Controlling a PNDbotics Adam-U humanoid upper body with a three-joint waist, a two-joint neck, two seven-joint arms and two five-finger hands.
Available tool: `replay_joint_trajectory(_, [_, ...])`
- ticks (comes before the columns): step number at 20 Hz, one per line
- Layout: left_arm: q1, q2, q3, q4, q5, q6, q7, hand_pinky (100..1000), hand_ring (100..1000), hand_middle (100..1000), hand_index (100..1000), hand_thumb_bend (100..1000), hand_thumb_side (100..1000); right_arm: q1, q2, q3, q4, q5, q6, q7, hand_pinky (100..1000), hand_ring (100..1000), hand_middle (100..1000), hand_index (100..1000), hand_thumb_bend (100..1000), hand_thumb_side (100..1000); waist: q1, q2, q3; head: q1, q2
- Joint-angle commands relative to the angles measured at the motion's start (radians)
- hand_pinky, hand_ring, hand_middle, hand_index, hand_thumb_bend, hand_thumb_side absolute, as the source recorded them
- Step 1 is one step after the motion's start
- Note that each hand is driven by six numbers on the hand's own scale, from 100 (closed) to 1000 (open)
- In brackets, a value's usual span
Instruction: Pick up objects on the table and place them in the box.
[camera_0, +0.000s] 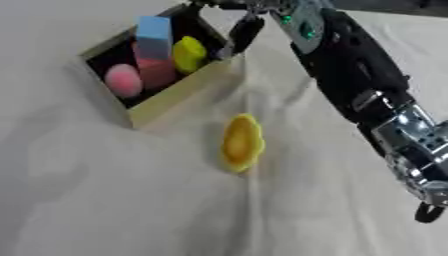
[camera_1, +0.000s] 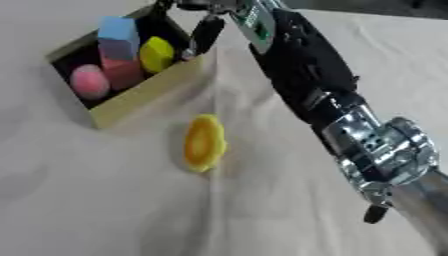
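A tan box (camera_0: 175, 92) with a dark inside stands at the upper left on the cloth. It holds a blue block (camera_0: 154, 35), a yellow piece (camera_0: 189, 54), a pink block (camera_0: 157, 72) and a pink ball (camera_0: 123, 80). A yellow scalloped object (camera_0: 241, 142) lies on the cloth just in front of the box. My right hand (camera_0: 245, 30) hangs over the box's far right corner at the end of the arm reaching in from the right. Its fingers point down, relaxed, with nothing in them. My left hand does not show.
The table is covered by a wrinkled cream cloth (camera_0: 105, 200). My right forearm (camera_0: 359, 85) crosses the right side of the view above the cloth. A dark edge runs along the far top right.
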Motion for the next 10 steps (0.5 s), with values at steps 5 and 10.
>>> replay_joint_trajectory(5, [0.011, 0.031, 0.019, -0.016, -0.012, 0.003, 0.016, 688, 782, 659, 803, 520, 518, 0.045, -0.16, 0.064, -0.192, -0.109, -0.064, -0.046, 864, 903, 774, 872, 398, 214, 0.007, -0.039, -0.017, 0.027, 0.016])
replay_joint_trajectory(10, [0.025, 0.046, 0.032, -0.016, -0.022, 0.003, 0.034, 688, 782, 659, 803, 519, 519, 0.149, -0.279, 0.116, -0.313, -0.183, -0.11, -0.063, 861, 898, 769, 866, 394, 225, 0.015, -0.04, -0.03, 0.054, 0.021])
